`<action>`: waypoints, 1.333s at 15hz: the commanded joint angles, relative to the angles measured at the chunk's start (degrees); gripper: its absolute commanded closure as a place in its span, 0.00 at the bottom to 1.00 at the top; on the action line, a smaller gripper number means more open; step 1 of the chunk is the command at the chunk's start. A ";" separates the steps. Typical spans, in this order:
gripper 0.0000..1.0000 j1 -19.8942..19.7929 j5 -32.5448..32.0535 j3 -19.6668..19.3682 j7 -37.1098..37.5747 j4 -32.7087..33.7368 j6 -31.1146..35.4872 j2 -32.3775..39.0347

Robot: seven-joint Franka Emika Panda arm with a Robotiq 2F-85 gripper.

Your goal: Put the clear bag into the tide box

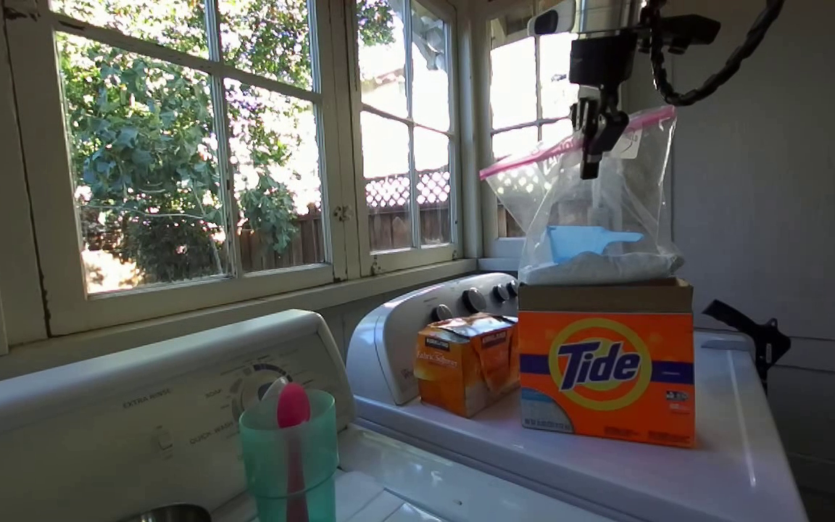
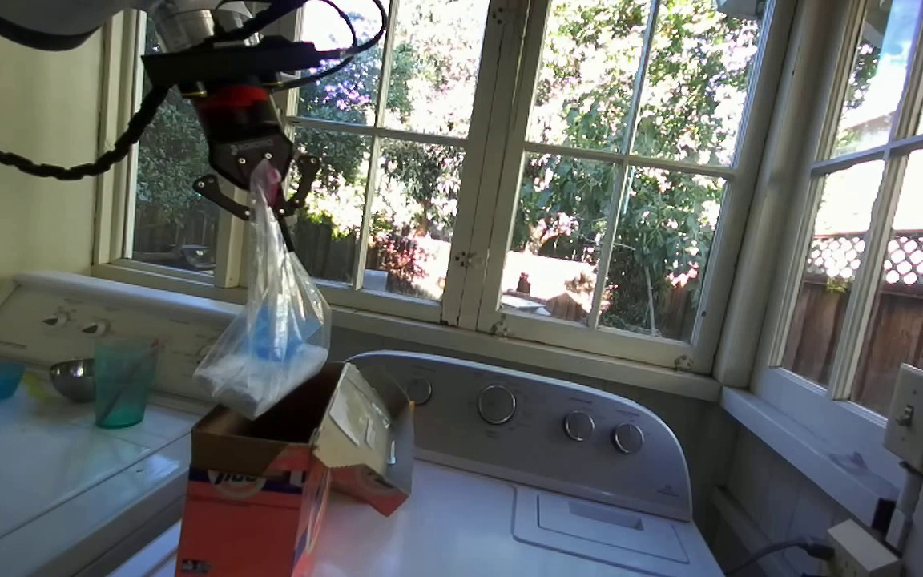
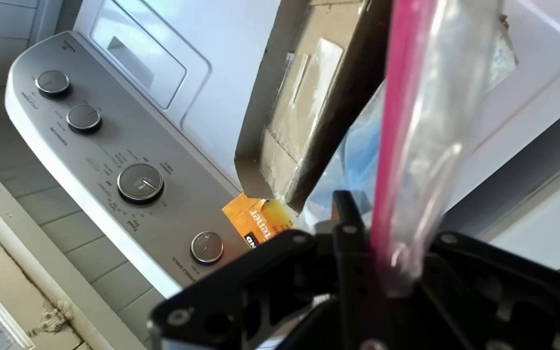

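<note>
Bag of clear plastic [image 1: 606,206], with blue scoop [image 1: 578,243] inside, hangs right over the opened Tide box [image 1: 606,371]; the end effector [image 1: 591,165] is gripping the bag's pink strip [image 1: 655,117].

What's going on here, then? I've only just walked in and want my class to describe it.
A robot gripper is shut on the clear bag at its pink seal strip, with a blue scoop showing inside. The bag hangs at the open top of the tide box, not yet put in. The tide box stands on a dryer near a smaller orange box.
</note>
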 commanded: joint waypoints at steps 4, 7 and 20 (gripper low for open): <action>1.00 -0.47 2.61 -1.04 -5.02 -4.73 1.73 -2.73; 1.00 -0.91 3.77 -1.88 -8.83 -4.13 0.79 -3.23; 1.00 -0.94 4.89 -2.57 -11.69 -3.84 1.38 -1.93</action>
